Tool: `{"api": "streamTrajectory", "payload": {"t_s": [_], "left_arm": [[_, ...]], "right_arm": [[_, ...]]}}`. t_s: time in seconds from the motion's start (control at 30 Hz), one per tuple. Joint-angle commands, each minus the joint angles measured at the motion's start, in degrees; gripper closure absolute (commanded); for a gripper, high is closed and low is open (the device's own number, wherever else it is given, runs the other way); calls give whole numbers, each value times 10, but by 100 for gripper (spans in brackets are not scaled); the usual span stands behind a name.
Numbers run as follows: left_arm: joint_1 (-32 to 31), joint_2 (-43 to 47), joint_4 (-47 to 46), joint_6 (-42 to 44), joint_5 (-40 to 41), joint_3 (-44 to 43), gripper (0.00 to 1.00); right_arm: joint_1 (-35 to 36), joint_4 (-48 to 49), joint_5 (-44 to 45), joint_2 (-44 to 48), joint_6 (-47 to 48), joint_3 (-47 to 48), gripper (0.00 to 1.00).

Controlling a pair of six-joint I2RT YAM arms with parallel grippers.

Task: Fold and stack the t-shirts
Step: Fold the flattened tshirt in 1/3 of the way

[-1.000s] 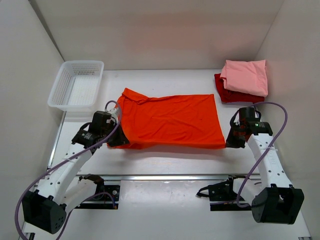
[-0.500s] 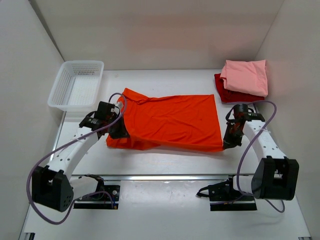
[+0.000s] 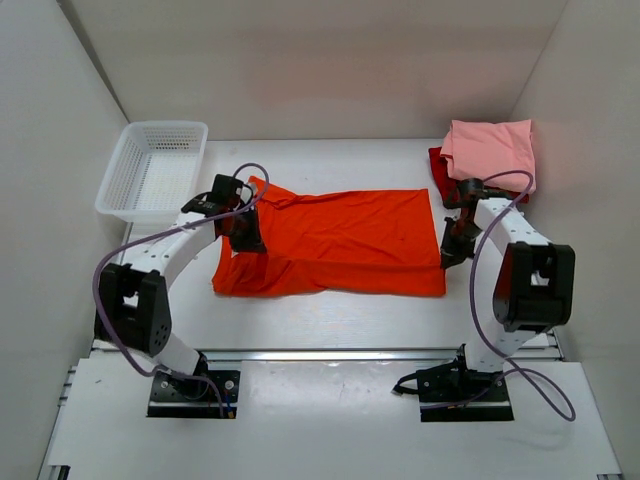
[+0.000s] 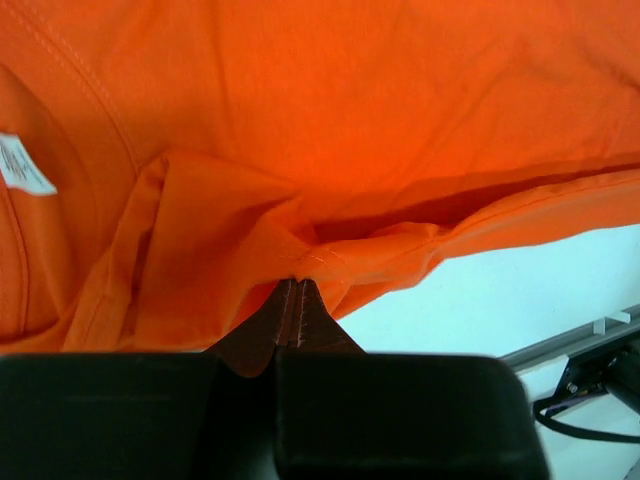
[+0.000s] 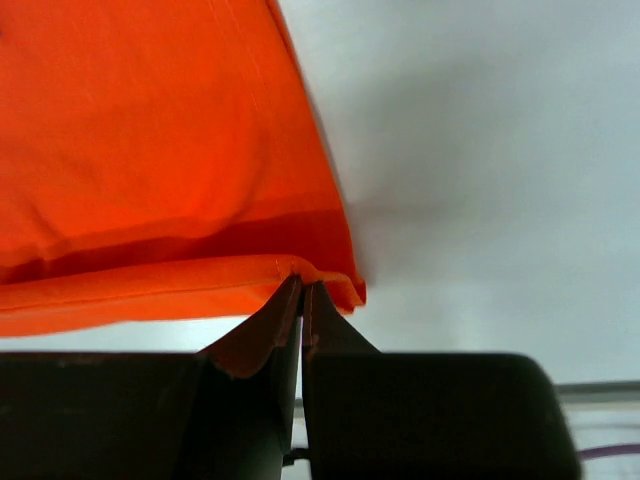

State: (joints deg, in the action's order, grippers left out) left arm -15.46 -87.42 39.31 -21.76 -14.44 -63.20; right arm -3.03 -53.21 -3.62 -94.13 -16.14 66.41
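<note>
**Both grippers pinched on the orange shirt**

A metal rail [image 3: 330,354] crosses the near end of the white table [image 3: 330,318], by the arm bases. Beyond it the orange shirt [image 3: 340,235] lies spread sideways across the middle of the table, collar end to the left. The left gripper [image 4: 297,287] is clamped tight on a bunched fold of cloth at that collar end, and a white label [image 4: 22,165] shows just beside the fold. The right gripper [image 5: 302,290] is closed on the hem at the shirt's right corner, with that edge raised a little off the table.

Farther back on the right, the pink shirt [image 3: 492,152] sits folded on the dark red shirt [image 3: 441,168]. A white mesh basket [image 3: 112,190] stands at the far left. Plain white walls close in three sides.
</note>
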Motion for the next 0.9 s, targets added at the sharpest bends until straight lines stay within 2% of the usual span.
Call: {"api": "streamTrajectory", "payload": {"t_s": [0.0,0.23,0.27,0.3,0.33,0.37,0.4,0.43,0.53,0.73,0.87], "left_arm": [[12,-15,-16,13,-4,-33,100],[19,-67,-22,18,22,-63,100],[22,-69,-28,16,20,-63,100],[26,-76,-31,21,27,-65,96],[30,-79,-34,12,27,-73,86],[33,-78,-37,14,41,-74,78],[37,-75,-42,8,47,-79,58],[40,-72,-56,5,54,-86,55],[40,-92,-63,11,59,-123,54],[26,-174,-75,11,73,-214,50],[27,-223,-103,-4,116,-256,49]], "right_arm": [[4,15,5,-37,9,49,100],[22,21,21,-115,14,107,100],[23,17,22,-124,10,118,97],[25,18,29,-130,12,124,94],[26,11,50,-140,10,137,85],[26,7,73,-136,9,148,82],[27,0,79,-136,8,154,76],[42,4,93,-135,8,165,69],[43,-4,103,-141,23,207,59],[41,-15,99,-199,29,303,58],[54,-27,88,-235,17,366,58]]}}
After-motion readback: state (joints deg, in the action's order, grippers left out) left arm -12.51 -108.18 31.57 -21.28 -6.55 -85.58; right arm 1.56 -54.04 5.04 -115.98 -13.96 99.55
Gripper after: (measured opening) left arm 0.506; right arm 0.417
